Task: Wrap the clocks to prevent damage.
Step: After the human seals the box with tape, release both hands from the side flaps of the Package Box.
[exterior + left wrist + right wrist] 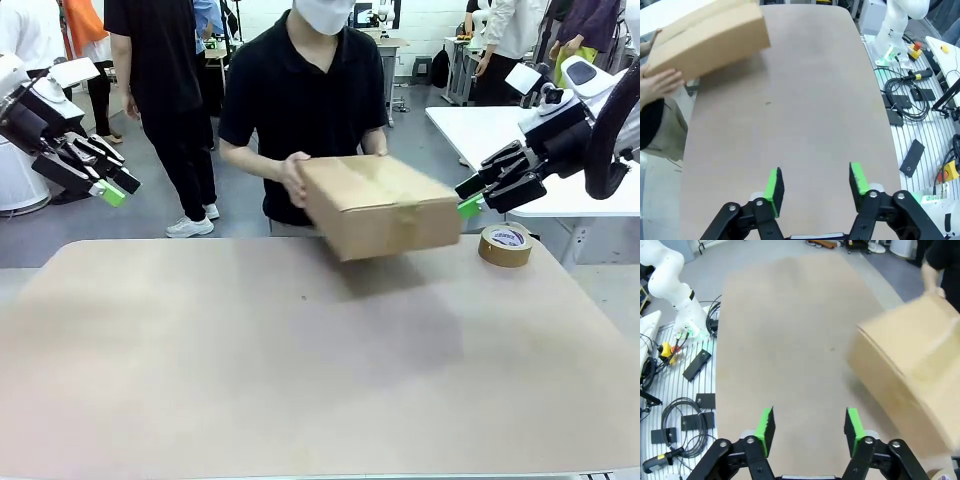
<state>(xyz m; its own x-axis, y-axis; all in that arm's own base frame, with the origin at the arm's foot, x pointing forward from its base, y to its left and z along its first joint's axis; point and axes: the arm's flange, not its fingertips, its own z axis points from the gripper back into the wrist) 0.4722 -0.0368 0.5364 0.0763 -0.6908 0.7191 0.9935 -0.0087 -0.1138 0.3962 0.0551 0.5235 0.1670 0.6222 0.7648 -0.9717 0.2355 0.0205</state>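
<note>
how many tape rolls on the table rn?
1. The tape roll lies flat near the table's far right corner, beside the cardboard box the person holds. That box could hide another behind it.

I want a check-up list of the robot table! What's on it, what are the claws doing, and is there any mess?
Surface: tan table, mostly bare, one small dark speck near the middle.
Job's things: closed cardboard box, tilted, held by the person's hands above the far edge; no clocks seen.
Clutter: roll of brown tape lying flat at the far right.
Grippers: left gripper open, empty, raised; right gripper open, empty, raised.
Cables: black cables and small devices on the slatted bench beside the table.
Surroundings: people standing behind, other white tables.
</note>
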